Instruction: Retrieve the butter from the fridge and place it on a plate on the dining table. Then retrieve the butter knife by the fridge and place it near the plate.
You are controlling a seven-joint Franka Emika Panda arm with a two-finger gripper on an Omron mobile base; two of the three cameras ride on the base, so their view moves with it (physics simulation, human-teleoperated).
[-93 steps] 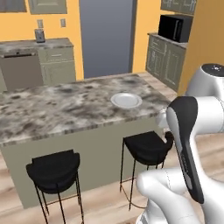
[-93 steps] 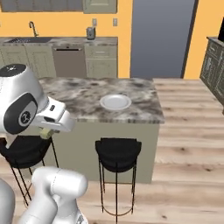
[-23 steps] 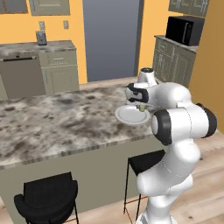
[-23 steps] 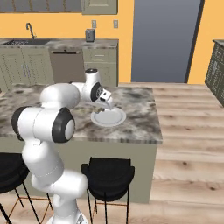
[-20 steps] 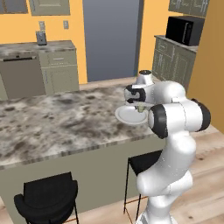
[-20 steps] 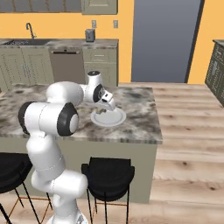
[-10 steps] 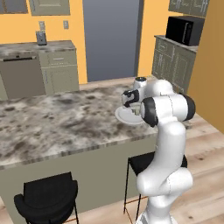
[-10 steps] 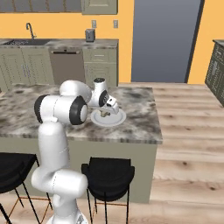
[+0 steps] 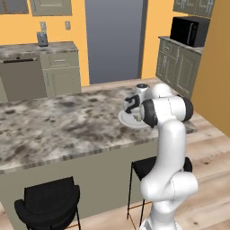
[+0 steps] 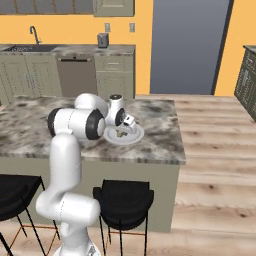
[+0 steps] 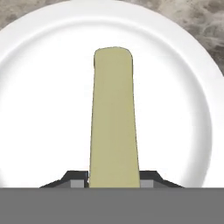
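Hovering low over the plate (image 11: pixel 39 87) on the dining table (image 9: pixel 54 126), the gripper (image 11: pixel 113 177) is seen with its jaws closed narrowly on the butter (image 11: pixel 113 122), whose pale stick is held between the fingertips (image 11: pixel 76 179) above the plate's white middle.

A home kitchen: long grey-brown marble-topped island surface (image 9: pixel 58 126), sage-green drawer cabinets (image 10: pixel 30 75) behind it, black boxy microwave (image 9: pixel 189 31) beyond, black stools (image 10: pixel 122 197) below.
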